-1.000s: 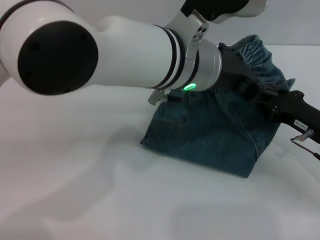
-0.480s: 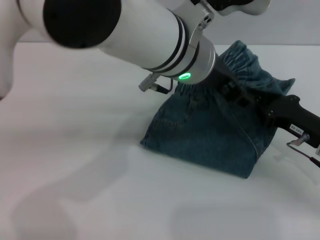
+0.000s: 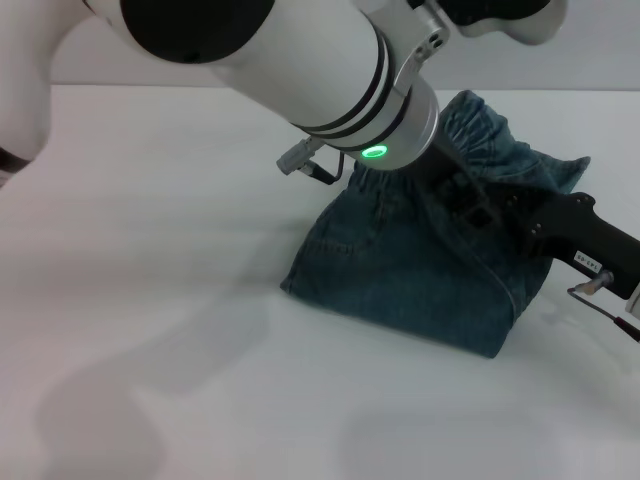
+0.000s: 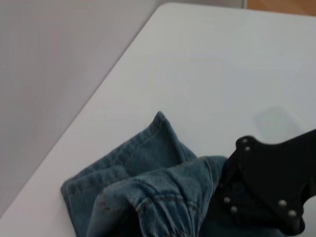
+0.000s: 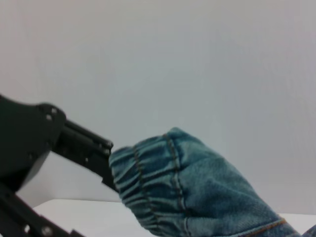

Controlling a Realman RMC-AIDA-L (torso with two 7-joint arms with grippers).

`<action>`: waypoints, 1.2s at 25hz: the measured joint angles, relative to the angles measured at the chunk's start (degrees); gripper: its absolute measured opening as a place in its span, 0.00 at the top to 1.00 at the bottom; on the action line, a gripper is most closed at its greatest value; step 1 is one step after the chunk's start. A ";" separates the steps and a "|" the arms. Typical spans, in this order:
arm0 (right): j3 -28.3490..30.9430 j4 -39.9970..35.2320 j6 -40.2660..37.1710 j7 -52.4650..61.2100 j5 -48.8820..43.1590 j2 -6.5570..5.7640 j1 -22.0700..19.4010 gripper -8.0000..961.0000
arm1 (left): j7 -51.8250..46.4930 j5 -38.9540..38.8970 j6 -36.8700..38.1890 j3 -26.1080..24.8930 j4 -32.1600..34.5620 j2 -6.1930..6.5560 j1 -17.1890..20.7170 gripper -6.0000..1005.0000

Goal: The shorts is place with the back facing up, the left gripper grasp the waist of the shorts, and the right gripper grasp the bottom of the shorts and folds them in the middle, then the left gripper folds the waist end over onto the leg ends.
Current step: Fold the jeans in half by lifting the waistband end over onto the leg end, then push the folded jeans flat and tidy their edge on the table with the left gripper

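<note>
**Right gripper at the raised waist**

The shorts [image 3: 420,270] lie folded on the table [image 3: 150,300], toward 3 o'clock. The right gripper touches the denim at the raised waist [image 3: 490,135]; I cannot tell its finger gap. The left gripper is wide open.

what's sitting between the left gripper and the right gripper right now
In the head view the left gripper and the right gripper sit close together over the shorts; only bunched denim near the waist lies between them.
</note>
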 joint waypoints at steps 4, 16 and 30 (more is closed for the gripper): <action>0.74 -0.10 0.00 -0.31 0.04 0.42 -0.31 0.99 | 0.67 0.13 -1.77 -0.16 -1.93 0.03 -0.35 0.14; 10.51 -0.92 0.38 -1.86 -0.22 0.07 -4.29 0.99 | 1.14 1.56 -4.49 -0.42 -1.76 -0.04 -1.54 0.14; 11.21 -0.71 3.31 -2.84 -1.88 0.57 -5.22 0.99 | 0.87 2.41 1.79 -1.92 -4.36 0.08 2.94 0.14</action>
